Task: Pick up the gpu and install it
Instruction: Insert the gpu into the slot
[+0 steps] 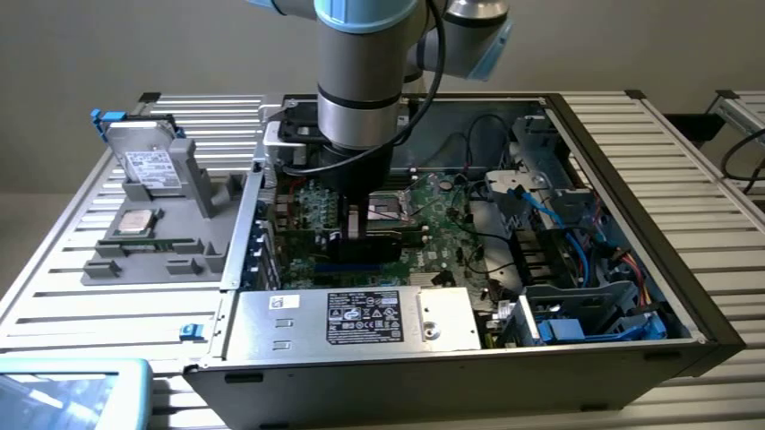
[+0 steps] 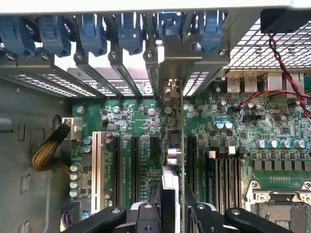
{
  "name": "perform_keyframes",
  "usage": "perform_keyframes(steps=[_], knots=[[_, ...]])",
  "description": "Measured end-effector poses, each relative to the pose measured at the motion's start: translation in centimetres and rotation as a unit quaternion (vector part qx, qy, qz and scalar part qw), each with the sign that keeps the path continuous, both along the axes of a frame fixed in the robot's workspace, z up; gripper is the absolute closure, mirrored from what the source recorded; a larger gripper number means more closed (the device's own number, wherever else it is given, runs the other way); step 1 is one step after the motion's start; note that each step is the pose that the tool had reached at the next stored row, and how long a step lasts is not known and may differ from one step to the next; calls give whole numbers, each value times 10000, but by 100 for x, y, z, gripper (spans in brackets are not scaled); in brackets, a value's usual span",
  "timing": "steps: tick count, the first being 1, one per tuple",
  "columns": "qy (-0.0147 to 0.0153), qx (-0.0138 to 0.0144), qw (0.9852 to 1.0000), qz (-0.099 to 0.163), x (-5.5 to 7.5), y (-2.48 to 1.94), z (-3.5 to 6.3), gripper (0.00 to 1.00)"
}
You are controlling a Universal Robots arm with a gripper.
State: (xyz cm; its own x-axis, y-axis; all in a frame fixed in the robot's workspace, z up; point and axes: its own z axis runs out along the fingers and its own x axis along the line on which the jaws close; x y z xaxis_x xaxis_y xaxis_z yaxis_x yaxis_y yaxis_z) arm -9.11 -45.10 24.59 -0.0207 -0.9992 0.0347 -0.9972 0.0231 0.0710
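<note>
Gripper point(image 2: 172, 213) clamps gpu point(image 2: 171, 160) (edge-on) inside computer case point(image 1: 418, 390), over motherboard point(image 2: 131, 116).

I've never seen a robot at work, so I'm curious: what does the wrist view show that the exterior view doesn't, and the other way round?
The wrist view gives the close detail: a row of blue slot latches at the case's back, a white slot and a yellow braided cable. The exterior view gives the surroundings: the arm, the labelled power supply, and a grey tray beside the case holding a hard drive. Both share the green motherboard and the tool gripping the gpu edge-on over the board's slots.
</note>
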Motion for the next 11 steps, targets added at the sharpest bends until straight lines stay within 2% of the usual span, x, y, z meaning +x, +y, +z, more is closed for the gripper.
perform_keyframes(steps=[6,11], knots=[[-2,0,10000,0,0,0,29,71],[-24,0,10000,0,1,0,29,71]])
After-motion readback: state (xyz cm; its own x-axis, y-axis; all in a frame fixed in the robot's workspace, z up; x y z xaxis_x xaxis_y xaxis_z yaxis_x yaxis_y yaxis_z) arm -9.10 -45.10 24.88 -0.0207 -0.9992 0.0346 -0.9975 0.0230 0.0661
